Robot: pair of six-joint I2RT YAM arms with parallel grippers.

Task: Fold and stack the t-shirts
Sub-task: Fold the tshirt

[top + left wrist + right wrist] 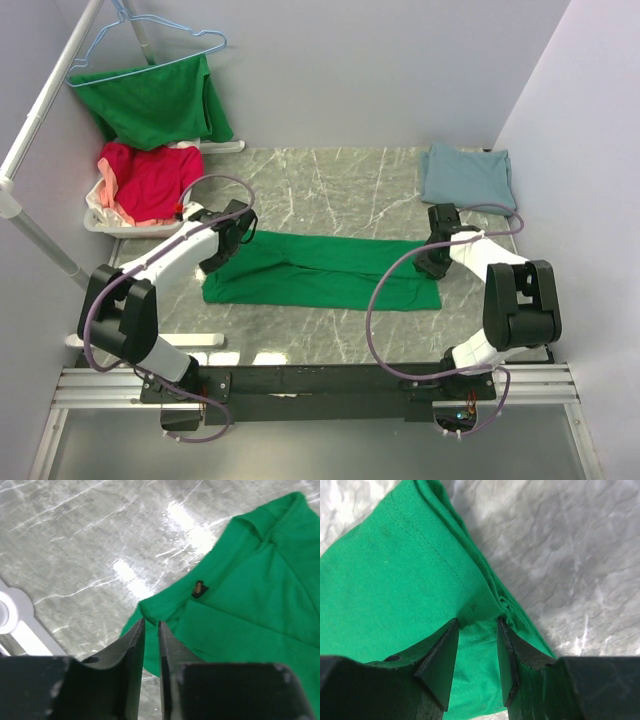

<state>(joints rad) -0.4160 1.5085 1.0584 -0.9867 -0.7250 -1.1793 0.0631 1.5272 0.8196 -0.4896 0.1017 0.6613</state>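
A bright green t-shirt (320, 270) lies folded into a long strip across the middle of the marble table (340, 190). My left gripper (232, 238) is at the strip's far left corner. In the left wrist view its jaws (151, 622) are almost together, above the shirt's edge (250, 605) near the collar label (198, 588). My right gripper (438, 255) is at the far right corner. In the right wrist view its jaws (477, 622) stand a little apart, with bunched layers of green cloth (385, 580) between them. A folded blue-grey t-shirt (468, 175) lies at the back right.
A second green t-shirt (155, 100) hangs on a blue hanger (150, 50) at the back left. Red and pink shirts (150, 180) fill a white basket (100, 222) beneath it. A white rack pole (40, 235) and its foot (15, 620) stand along the left side.
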